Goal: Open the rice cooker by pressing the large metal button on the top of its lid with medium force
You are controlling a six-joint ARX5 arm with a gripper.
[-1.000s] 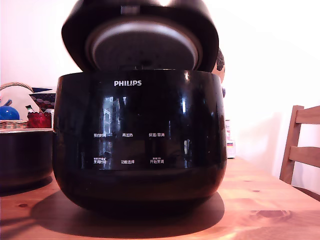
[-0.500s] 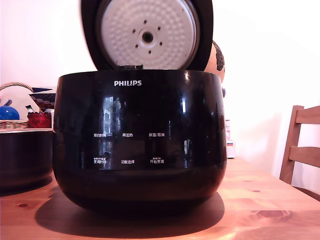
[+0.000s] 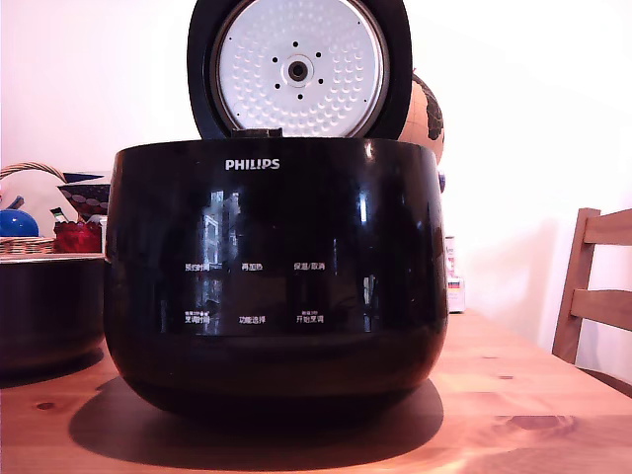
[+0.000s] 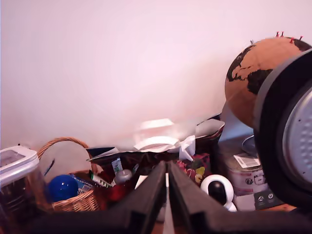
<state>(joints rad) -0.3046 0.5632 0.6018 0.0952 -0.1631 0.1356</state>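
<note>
The glossy black rice cooker (image 3: 276, 276) with the white PHILIPS logo fills the middle of the exterior view, standing on the wooden table (image 3: 523, 405). Its lid (image 3: 200, 59) stands open and upright above the back rim, with the silver-white dimpled inner plate (image 3: 326, 79) facing the camera. The metal button is hidden. My gripper (image 4: 167, 171) appears only in the wrist view, its two dark fingers pressed together with nothing between them. It hangs beside the raised lid (image 4: 270, 146), apart from it.
A low dark vessel (image 3: 44, 311) sits at the exterior view's left, with a wicker basket (image 3: 25, 244) holding a blue ball behind it. A cork globe (image 4: 246, 83), a small white camera (image 4: 217, 189) and clutter stand behind the cooker. A wooden chair (image 3: 592, 291) stands at the exterior view's right.
The lid has swung from half raised to fully upright, so its inner plate now faces the exterior camera. The cooker body has not moved.
</note>
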